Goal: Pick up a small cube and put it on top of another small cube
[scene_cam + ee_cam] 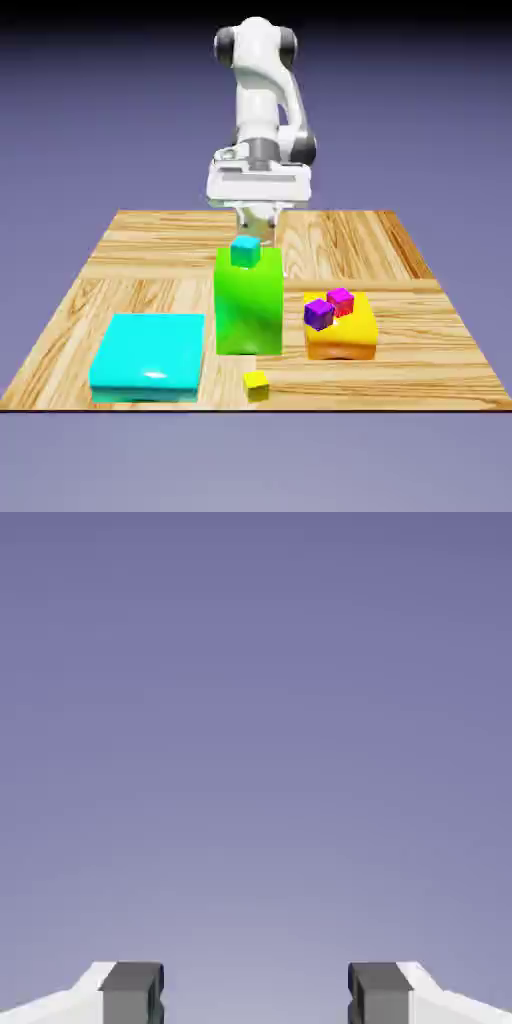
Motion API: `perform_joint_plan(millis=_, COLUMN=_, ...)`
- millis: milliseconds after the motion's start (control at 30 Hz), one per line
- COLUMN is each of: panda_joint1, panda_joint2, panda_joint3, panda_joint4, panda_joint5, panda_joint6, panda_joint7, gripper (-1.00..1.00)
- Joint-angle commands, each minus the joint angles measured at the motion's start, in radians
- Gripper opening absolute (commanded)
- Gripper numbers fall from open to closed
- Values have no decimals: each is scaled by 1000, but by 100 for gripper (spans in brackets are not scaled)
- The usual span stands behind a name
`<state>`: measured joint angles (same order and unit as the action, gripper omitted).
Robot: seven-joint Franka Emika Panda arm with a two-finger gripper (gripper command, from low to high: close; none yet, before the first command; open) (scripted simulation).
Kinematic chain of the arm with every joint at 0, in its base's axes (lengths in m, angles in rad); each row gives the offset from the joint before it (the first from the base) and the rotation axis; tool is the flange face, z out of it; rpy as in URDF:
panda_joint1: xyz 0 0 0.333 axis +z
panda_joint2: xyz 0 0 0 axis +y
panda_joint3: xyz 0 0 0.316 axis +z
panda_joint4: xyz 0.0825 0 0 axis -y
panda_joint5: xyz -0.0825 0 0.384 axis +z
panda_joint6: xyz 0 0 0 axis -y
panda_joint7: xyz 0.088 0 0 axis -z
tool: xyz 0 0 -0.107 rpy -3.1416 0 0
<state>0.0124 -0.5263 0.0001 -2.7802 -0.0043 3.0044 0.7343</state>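
The tiny yellow cube lies on the table near the front edge, just in front of the tall green block. A small teal cube sits on top of that green block. A purple cube and a red-magenta cube rest on the flat orange-yellow block. My gripper hangs behind and above the green block, far from the yellow cube. In the hand view the gripper is open, fingers wide apart, with only blue-violet backdrop between them.
A wide flat cyan block lies at the exterior view's front left. The wooden table ends close in front of the yellow cube. The green block stands between my gripper and the yellow cube.
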Motion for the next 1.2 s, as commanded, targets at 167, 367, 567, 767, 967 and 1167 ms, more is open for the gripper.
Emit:
perform_joint_plan(millis=167, panda_joint1=2, panda_joint2=217, panda_joint3=1, panda_joint4=148, panda_joint5=-22, panda_joint6=-162, panda_joint7=-34, gripper=0)
perform_joint_plan(millis=367, panda_joint1=4, panda_joint2=435, panda_joint3=1, panda_joint4=297, panda_joint5=-43, panda_joint6=-325, panda_joint7=-67, gripper=0)
perform_joint_plan(millis=567, panda_joint1=6, panda_joint2=652, panda_joint3=2, panda_joint4=445, panda_joint5=-65, panda_joint6=-487, panda_joint7=-101, gripper=0)
perform_joint_plan(millis=767, panda_joint1=9, panda_joint2=870, panda_joint3=2, panda_joint4=593, panda_joint5=-86, panda_joint6=-649, panda_joint7=-134, gripper=0)
perform_joint_plan(millis=967, panda_joint1=9, panda_joint2=1028, panda_joint3=-3, panda_joint4=641, panda_joint5=-102, panda_joint6=-631, panda_joint7=-142, gripper=0)
perform_joint_plan(millis=1167, panda_joint1=9, panda_joint2=1014, panda_joint3=-2, panda_joint4=643, panda_joint5=-101, panda_joint6=-646, panda_joint7=-143, gripper=-100)
